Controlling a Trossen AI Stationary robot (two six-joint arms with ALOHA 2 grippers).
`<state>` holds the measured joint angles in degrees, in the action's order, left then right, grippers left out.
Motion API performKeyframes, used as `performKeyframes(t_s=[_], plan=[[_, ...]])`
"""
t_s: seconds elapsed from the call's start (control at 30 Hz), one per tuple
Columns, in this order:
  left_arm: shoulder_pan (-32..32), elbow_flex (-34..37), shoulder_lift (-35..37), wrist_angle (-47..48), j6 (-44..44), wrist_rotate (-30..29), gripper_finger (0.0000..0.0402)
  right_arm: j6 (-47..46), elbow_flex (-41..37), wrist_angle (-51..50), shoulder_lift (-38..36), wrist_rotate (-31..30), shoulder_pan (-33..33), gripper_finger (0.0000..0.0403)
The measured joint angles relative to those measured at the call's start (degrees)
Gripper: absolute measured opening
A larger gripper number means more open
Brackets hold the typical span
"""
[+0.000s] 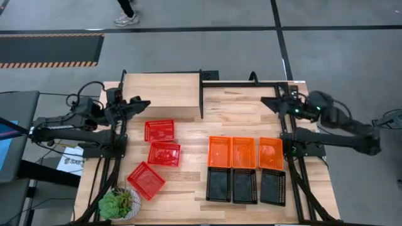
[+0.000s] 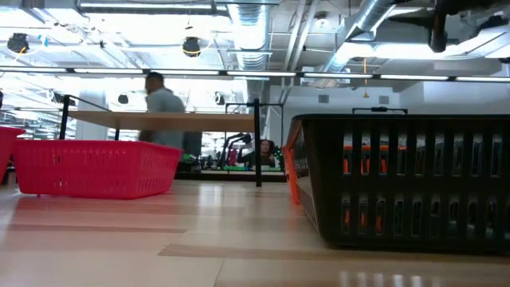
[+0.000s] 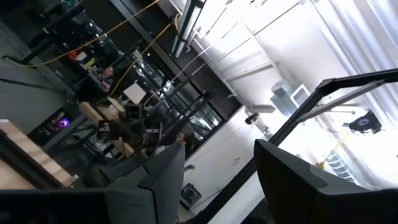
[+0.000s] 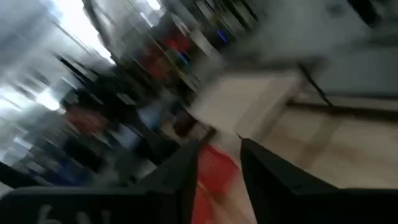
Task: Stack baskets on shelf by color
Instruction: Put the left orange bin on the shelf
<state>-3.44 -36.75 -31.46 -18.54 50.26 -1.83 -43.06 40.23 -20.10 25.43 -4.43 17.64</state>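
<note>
- Baskets, nine of them, all sit on the bench (image 1: 188,194) and none is on the shelf (image 1: 160,91) yet, so I judge the task barely begun
- Three red baskets lie loose on the left half: one nearest the shelf (image 1: 159,130), one just below it (image 1: 164,154), and a third (image 1: 146,180) turned at an angle near the potted plant (image 1: 118,203)
- Three orange baskets stand side by side in a row on the right half, left (image 1: 220,152), middle (image 1: 244,152) and right (image 1: 271,153)
- Three black baskets make a second row touching the orange row on the near side, left (image 1: 218,184), middle (image 1: 245,185) and right (image 1: 273,187)
- The shelf is a pale plank on a black frame at the far left of the bench, with nothing on its top in the high view
- Left gripper (image 1: 139,104) hangs just beside the shelf's near edge, above the red group; in its wrist view the fingers (image 3: 168,180) are spread with nothing between them
- Right gripper (image 1: 274,102) is raised at the far right of the bench, well apart from the orange row; its fingers (image 4: 186,171) show a gap and hold nothing
- Step in hand looks like the first reach, most likely the right arm toward the right orange basket
- That move calls for lowering over one wall, pinching the rim, then lifting clear of the shelf's frame
- A person walks on the floor beyond the bench
</note>
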Motion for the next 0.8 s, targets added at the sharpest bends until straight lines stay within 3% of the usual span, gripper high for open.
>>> performKeyframes(t_s=[0.27,0.47,0.63,0.8], plan=[[0.00,0.00,0.00,2.44,0.00,0.00,0.0181,8.38,20.63,-36.23,18.92,0.57,-2.90,0.0210],[0.00,0.00,0.00,4.74,0.00,0.23,0.0181,15.89,25.05,-56.29,31.63,0.63,-5.52,0.0216],[-0.01,0.00,0.01,6.09,0.00,2.09,0.0181,20.60,25.07,-65.67,38.15,1.03,-8.86,0.0217],[0.00,0.00,0.00,8.04,0.00,2.08,0.0181,20.93,25.09,-66.15,39.55,1.16,-12.58,0.0217]])
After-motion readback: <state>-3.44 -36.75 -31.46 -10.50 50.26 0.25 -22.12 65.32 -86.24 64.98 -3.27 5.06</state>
